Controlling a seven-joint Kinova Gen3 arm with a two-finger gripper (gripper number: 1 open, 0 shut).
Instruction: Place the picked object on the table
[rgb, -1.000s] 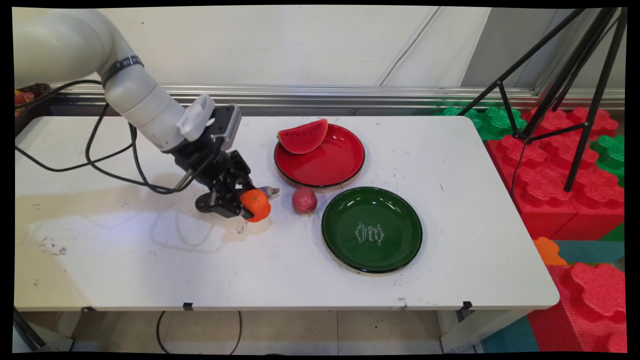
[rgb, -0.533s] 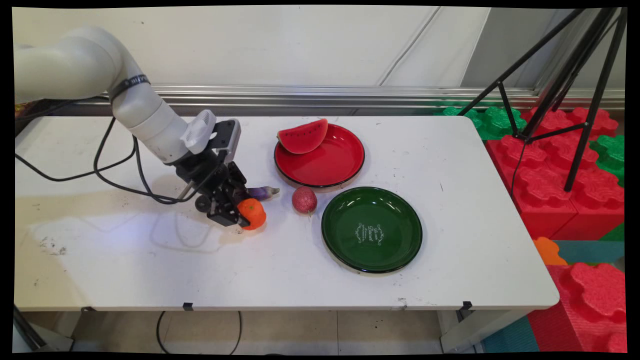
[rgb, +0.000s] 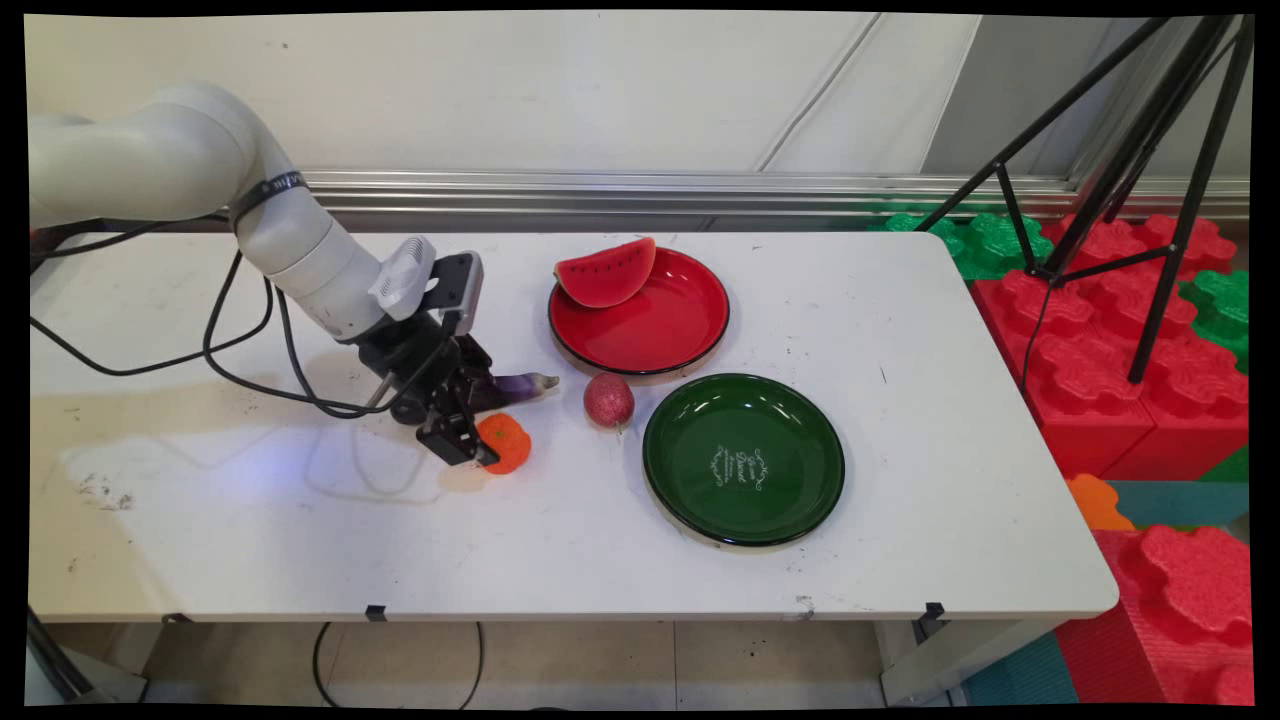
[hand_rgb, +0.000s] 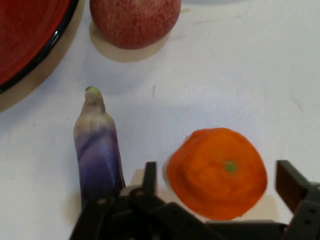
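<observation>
Orange fruit (hand_rgb: 217, 172) is sitting on the white bench (rgb: 300, 520) between the spread fingers of the gripper (rgb: 478, 447), which are standing clear of it on both sides. One purple eggplant (hand_rgb: 97, 147), partly hiding behind the linkage, is lying just beside one finger. Ahead are lying one speckled red fruit (hand_rgb: 134, 21), cut off by the hand view's top edge, and one red plate (rgb: 650, 330) carrying one watermelon slice (rgb: 605, 272). One green plate (rgb: 743, 460) is resting farther off.

Two plates (rgb: 690, 365) (rgb: 810, 520), one watermelon slice (rgb: 605, 272), orange (rgb: 505, 441), eggplant (rgb: 520, 384), red fruit (rgb: 608, 399).
</observation>
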